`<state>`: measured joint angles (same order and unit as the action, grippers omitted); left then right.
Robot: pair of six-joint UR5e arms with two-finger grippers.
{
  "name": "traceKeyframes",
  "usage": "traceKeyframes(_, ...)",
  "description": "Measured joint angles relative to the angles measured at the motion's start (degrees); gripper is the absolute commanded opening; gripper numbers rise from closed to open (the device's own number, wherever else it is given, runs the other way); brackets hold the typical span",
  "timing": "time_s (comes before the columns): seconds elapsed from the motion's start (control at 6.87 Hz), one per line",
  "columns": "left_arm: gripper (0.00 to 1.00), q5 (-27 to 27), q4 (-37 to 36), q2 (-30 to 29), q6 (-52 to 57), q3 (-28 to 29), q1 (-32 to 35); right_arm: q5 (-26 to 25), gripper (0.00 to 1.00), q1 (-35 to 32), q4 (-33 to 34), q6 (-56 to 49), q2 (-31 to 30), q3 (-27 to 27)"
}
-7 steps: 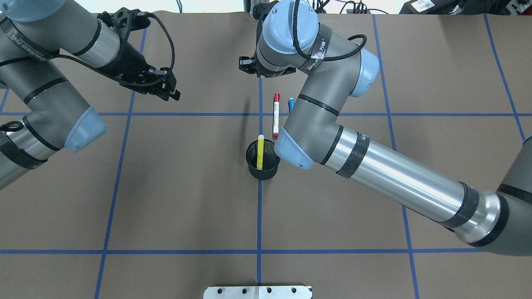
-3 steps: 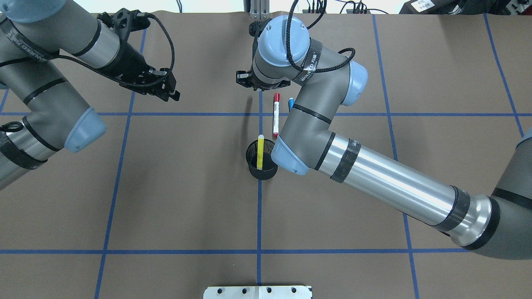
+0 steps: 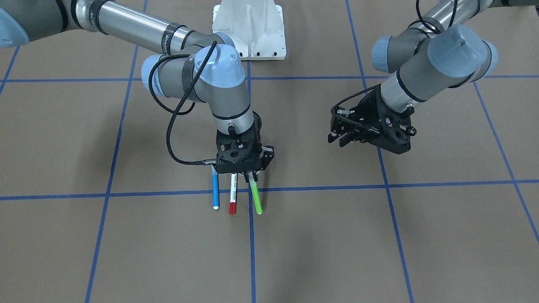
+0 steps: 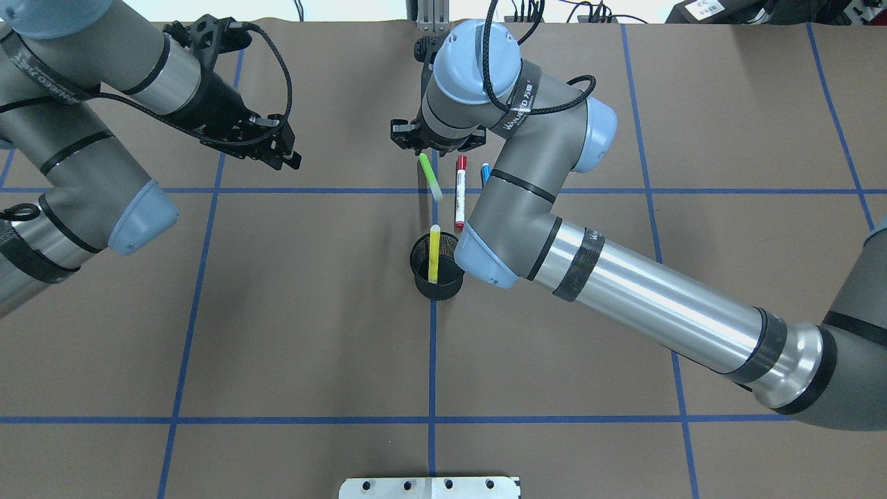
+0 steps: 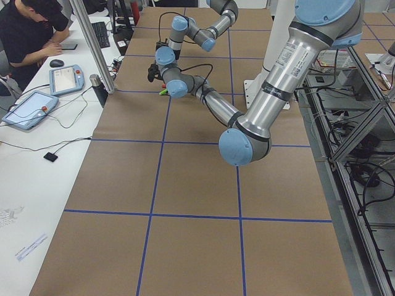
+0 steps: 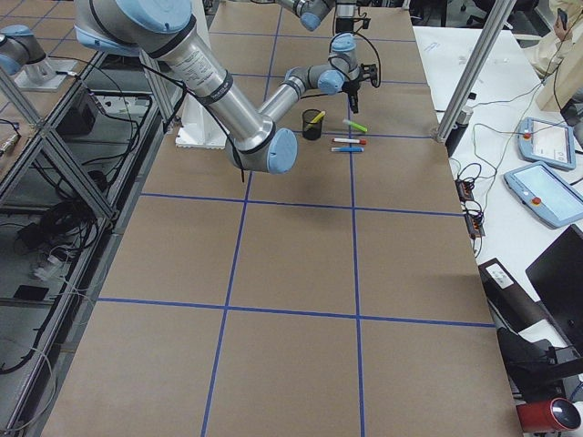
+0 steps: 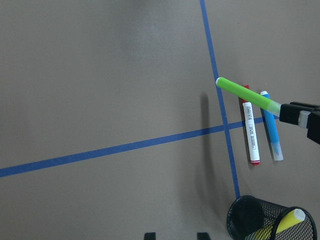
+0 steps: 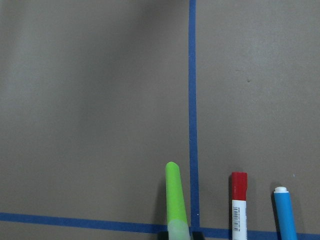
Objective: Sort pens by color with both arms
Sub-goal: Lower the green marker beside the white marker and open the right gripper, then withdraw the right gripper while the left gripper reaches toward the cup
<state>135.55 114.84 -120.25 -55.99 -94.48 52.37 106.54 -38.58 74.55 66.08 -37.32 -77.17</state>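
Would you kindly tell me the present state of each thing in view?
green pen: let go above the table, tilted.
red pen: lying flat.
blue pen: lying flat.
yellow pen: standing in the cup.
cup: upright.
right tool: opening, letting go of green pen.
left tool: open, empty.

overhead: high, robot's side of black mesh cup [image 4: 438, 290] | front: opposite, steep | sides: far | wrists: close, both catch green pen [image 7: 247, 93]

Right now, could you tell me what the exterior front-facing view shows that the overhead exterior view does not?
Only the front-facing view shows most of the blue pen; overhead, the right arm hides all but one end. Only the overhead view shows the yellow pen, standing in the black mesh cup. Both show the red-ended pen, and the green pen just below the right pincer.
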Motion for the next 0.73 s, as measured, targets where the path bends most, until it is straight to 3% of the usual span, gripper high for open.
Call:
traceKeyframes(0.29, 0.40, -0.4, 0.0, -0.7, -1.1, 0.2, -1.6, 8.8, 0.75, -4.4, 1.5, -1.0, -4.4, -5.8)
traceKeyframes(0.73, 0.39, -6.6, 0.1, -3.9, -7.2, 0.5, -7.9, 20.1, 0.79, -12.9, 2.9, -6.0, -15.0, -14.1)
